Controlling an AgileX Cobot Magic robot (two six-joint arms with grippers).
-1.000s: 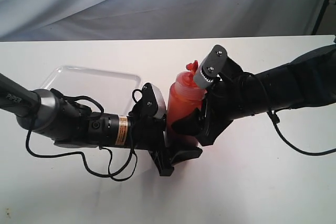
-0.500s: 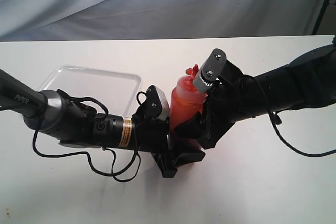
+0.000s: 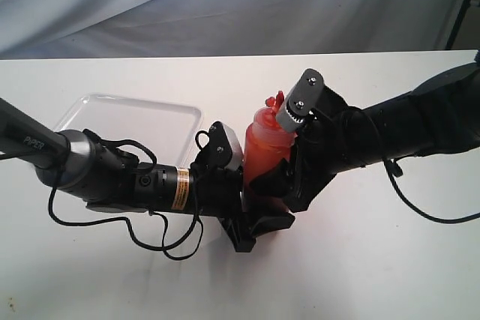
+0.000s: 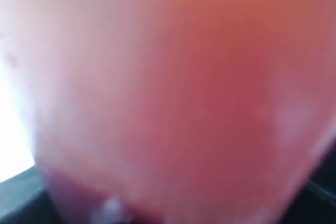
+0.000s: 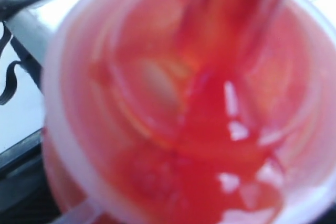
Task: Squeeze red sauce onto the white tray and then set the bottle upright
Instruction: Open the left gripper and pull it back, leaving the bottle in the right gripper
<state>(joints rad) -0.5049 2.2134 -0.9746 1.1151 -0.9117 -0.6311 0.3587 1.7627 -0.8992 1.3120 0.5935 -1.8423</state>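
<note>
The bottle [image 3: 264,146] is standing upright on the white table [image 3: 360,260] right in the middle of the action, its red nozzle [image 3: 274,101] pointing up with the little tethered cap hanging at its side. Both arms are crowding in on it. The right gripper [image 3: 274,182] is coming in from the right side, and one black finger [image 3: 267,177] is lying across the front of the bottle's body, so those jaws are clamping the bottle at mid-height. The left gripper [image 3: 259,226] is reaching in from the left and sitting low, its black fingers bracketing the bottle's base and hiding where it meets the table. Whether those jaws are actually pinching or only sitting around it, I cannot tell. The left wrist view is giving nothing but a blurred wall of orange-red plastic, the bottle pressed right up to the lens. The right wrist view is looking down over the bottle's shoulder, out of focus, with the red sauce [image 5: 210,140] showing glossy through the translucent plastic. Over on the left, the white tray [image 3: 127,121] is lying flat on the table, near the bottle but apart from it, and the left arm is stretching across its near edge. A black cable [image 3: 161,243] is looping down from that arm onto the table.
</note>
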